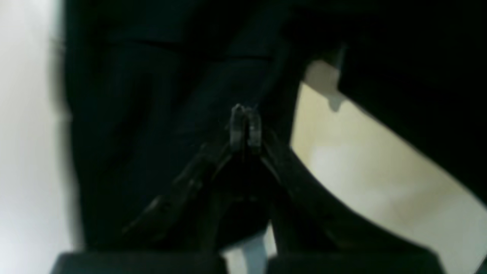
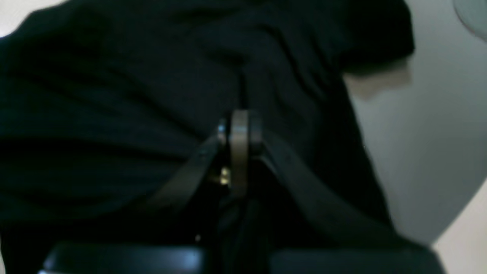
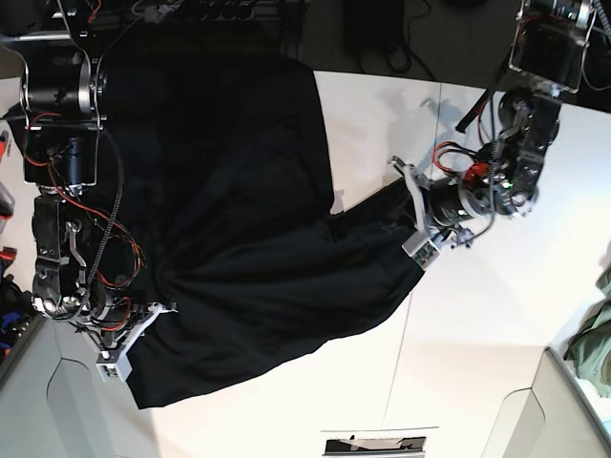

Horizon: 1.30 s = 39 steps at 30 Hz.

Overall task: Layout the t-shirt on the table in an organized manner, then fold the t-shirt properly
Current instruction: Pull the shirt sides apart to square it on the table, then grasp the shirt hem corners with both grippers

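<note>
I am still laying out, not folding: both grippers are clenching the shirt, the left gripper and right gripper each pinching black cloth between their jaws. The shirt's near part is held up off the table from one pair of jaws to the other, the rest spreading back to the far left. Next I judge I should be pulling them apart to flatten it.

Bare table lies open across the lower right of the base view. The t-shirt blocks the centre and upper left, stretched between the left hand and the right hand.
</note>
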Tool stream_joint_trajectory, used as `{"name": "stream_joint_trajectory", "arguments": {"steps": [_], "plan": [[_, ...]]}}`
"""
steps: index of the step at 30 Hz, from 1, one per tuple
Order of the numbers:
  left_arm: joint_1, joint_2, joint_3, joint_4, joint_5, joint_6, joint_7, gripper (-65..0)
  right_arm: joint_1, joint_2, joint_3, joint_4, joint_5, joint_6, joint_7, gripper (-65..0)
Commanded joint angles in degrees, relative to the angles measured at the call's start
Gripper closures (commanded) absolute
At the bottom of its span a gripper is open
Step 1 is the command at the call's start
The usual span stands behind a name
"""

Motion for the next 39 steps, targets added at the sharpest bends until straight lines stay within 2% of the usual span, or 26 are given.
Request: {"name": "stream_joint_trajectory", "arguments": {"steps": [1,7,14,19,27,29,31,33,35,37,39], "plan": [[-1.9,-0.4,0.3,-1.4,0.5,1.0,-1.8,0.0,1.7,0.4,1.0,1.1,1.1,1.0,0.6,0.0],[-8.3,1.1,3.3,-16.1,6.2,2.7,-7.0,0.0,0.9,2.0,2.6,1.2,3.8,2.6,-0.1,0.0],[-17.2,-0.4,3.4,-29.6,9.2,2.8,-9.2,0.0,0.9,4.7,2.6,1.2,3.9,3.0,-0.9,0.0],[-23.5,-2.8,3.4,-35.8,9.3,5.5,-10.8,0.0,0.9,5.0,2.6,1.2,3.9,3.0,-0.9,0.0],[-33.9,-2.9,3.4,-41.7,9.7,5.8,-10.2,0.0,0.9,4.9,2.6,1.2,4.8,3.0,-0.9,0.0],[-34.9,-3.6,3.4,-41.0,7.8,5.4,-8.7,0.0,0.9,4.9,2.6,1.2,6.0,3.0,-0.9,0.0],[-34.9,-4.6,3.4,-37.5,2.9,2.2,-6.1,0.0,0.9,4.9,2.6,1.1,7.2,3.0,-0.9,0.0],[-34.0,-5.8,3.4,-32.2,-3.1,0.4,-2.1,0.0,0.9,4.6,2.5,0.0,7.5,3.0,-0.3,0.0],[-32.3,-6.5,3.4,-26.1,-8.0,-1.5,1.8,0.0,0.9,4.0,2.3,-2.4,7.5,3.1,2.2,0.0],[-29.6,-6.6,3.4,-19.8,-10.9,-3.5,4.9,0.0,1.1,2.8,2.2,-5.2,7.4,4.7,5.5,0.0],[-26.1,-6.5,3.4,-14.2,-12.7,-3.8,7.6,0.0,1.2,1.0,2.2,-7.5,7.1,5.8,7.3,0.0]]}}
